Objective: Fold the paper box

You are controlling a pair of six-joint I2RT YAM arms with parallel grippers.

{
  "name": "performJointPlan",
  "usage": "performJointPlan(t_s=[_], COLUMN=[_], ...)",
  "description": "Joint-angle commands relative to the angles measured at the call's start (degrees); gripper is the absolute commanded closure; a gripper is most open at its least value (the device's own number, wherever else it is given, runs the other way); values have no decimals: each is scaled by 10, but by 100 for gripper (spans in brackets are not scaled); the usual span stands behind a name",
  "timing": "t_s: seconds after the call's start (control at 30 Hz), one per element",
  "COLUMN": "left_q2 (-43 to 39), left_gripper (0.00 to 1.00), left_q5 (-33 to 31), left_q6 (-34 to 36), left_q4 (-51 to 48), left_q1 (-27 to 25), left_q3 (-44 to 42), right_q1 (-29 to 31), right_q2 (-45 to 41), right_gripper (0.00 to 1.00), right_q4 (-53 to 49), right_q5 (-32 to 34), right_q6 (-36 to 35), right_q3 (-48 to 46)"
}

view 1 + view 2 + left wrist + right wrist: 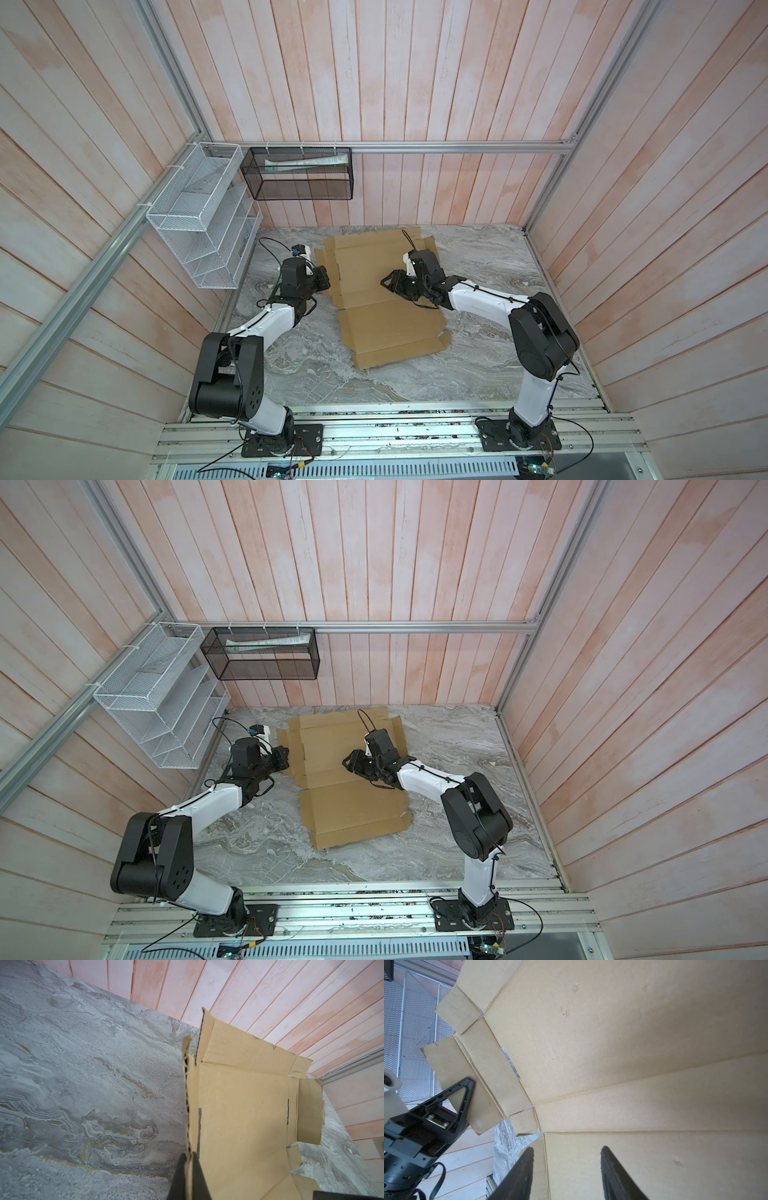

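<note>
The marble tabletop (498,266) carries just the one job. The paper box (386,328) lies opened out as a flat sheet across the middle of it, with its far flaps close to the back wall and its near panel towards the arm bases.

My left hand (188,1159) is clamped tight on the corrugated edge of the side flap (450,1059) at the sheet's left margin. From the left wrist view that flap looks tipped up from the base panel. My right hand (566,1149) sits over the centre of the sheet with its fingers apart and nothing between them. I can't tell whether they touch the cardboard.

What worries me is that only one hand has any hold on the sheet. If I lift or swing the flap now, I expect the whole sheet to slide or pivot, because nothing is pinning the base. Then the fold could wander off its score line.

The pinch is also near the flap's end, not its middle, so a hard pull may twist or crease that corner, or the edge may slip out. Any skew would also misalign the small slit (287,1110) that a tab must meet later.
</note>
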Motion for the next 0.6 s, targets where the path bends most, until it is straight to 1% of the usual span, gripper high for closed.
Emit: performJointPlan(t_s=[0.0,0.13,0.23,0.33,0.57], left_q2=[-29,-48,-52,-62,-81], left_gripper=[100,100,100,100,100], left_q5=[14,17,21,18,5], left_q6=[0,1,13,28,66], left_q4=[59,105,105,108,149], left_q1=[2,2,-1,-6,-26], left_q3=[-31,-63,-64,-70,-101], right_q1=[5,4,0,-9,-20], right_q2=[-14,-22,-28,-29,-14], right_gripper=[45,42,41,40,36], right_q4=[13,14,16,26,2], right_q5=[21,24,34,24,32], right_q6=[36,58,76,102,101], right_q3=[10,12,10,10,49])
